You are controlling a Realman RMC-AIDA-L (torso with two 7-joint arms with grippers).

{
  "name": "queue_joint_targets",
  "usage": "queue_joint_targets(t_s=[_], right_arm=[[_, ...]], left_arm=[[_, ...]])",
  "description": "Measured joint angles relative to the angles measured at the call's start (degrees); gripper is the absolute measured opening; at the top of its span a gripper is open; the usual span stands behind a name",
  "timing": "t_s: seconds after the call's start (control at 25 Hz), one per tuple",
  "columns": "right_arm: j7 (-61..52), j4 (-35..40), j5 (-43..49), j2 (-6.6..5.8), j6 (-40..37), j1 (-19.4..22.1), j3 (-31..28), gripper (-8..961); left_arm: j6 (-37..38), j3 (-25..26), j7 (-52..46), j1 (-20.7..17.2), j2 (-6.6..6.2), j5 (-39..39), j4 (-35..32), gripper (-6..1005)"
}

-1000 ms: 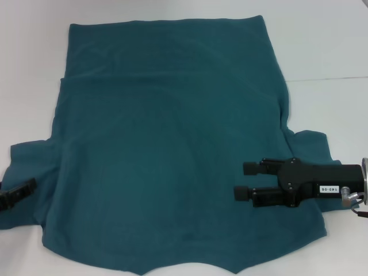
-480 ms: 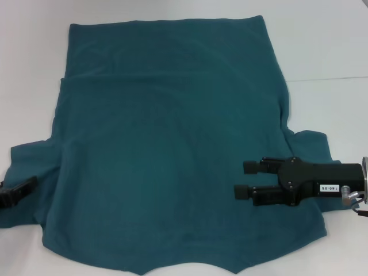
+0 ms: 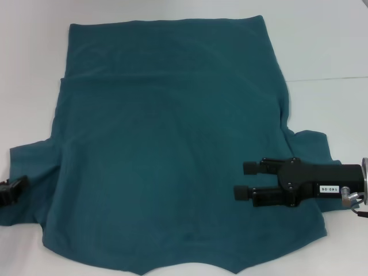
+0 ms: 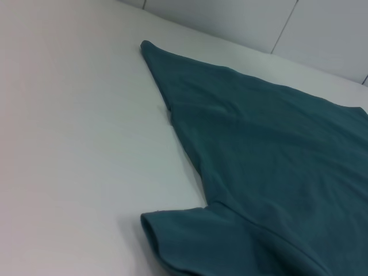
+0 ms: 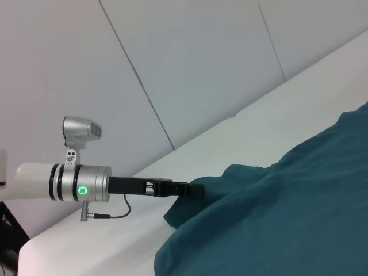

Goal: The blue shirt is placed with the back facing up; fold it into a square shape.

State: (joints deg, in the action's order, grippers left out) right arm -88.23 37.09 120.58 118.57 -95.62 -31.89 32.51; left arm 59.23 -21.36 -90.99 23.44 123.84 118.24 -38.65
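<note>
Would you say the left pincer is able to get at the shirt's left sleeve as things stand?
Probably yes: the left pincer sits at the left sleeve edge of the blue shirt, with nothing between them.

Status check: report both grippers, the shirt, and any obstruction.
Right gripper open, over the blue shirt near its right sleeve. Left gripper at the left sleeve edge. Shirt flat, plain side up, far hem folded over. Nothing in the way.

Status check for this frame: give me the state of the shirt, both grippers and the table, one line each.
blue shirt: spread flat on the table, plain side up, far hem folded over, sleeves out to both sides.
left gripper: at the left sleeve's edge, mostly out of frame.
right gripper: open, hovering over the shirt's right side, fingers pointing toward the middle.
table: white, bare around the shirt.
</note>
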Motion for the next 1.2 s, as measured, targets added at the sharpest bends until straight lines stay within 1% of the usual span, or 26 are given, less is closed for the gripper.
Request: queue_joint_targets(t_s=[0.08, 0.24, 0.52, 0.76, 0.92, 1.2], right_arm=[[0.0, 0.0, 0.0, 0.04, 0.0, 0.0, -0.1, 916], [0.1, -0.1, -0.1, 0.06, 0.0, 0.1, -0.5, 915], [0.3, -0.7, -0.5, 0.1, 0.0, 0.1, -1.1, 916], [0.2, -0.8, -0.5, 0.32, 0.2, 0.0, -1.3, 916], [-0.1, -0.8, -0.6, 0.34, 0.3, 0.0, -1.3, 916], [-0.2, -0.9, -1.4, 0.33, 0.4, 0.0, -1.3, 915]], left_arm=[[0.0, 0.0, 0.0, 0.0, 0.0, 0.0, 0.0, 248], [0.0, 0.6, 0.0, 0.1, -0.02, 0.0, -0.2, 176], [-0.9, 0.8, -0.1, 0.5, -0.42, -0.1, -0.8, 50], [-3.2, 0.7, -0.1, 1.8, -0.73, -0.1, -0.9, 2], [-4.7, 0.8, 0.1, 2.5, -1.19, -0.1, -1.0, 10], [-8.1, 0.5, 0.2, 3.3, -1.32, 0.1, -1.9, 24]])
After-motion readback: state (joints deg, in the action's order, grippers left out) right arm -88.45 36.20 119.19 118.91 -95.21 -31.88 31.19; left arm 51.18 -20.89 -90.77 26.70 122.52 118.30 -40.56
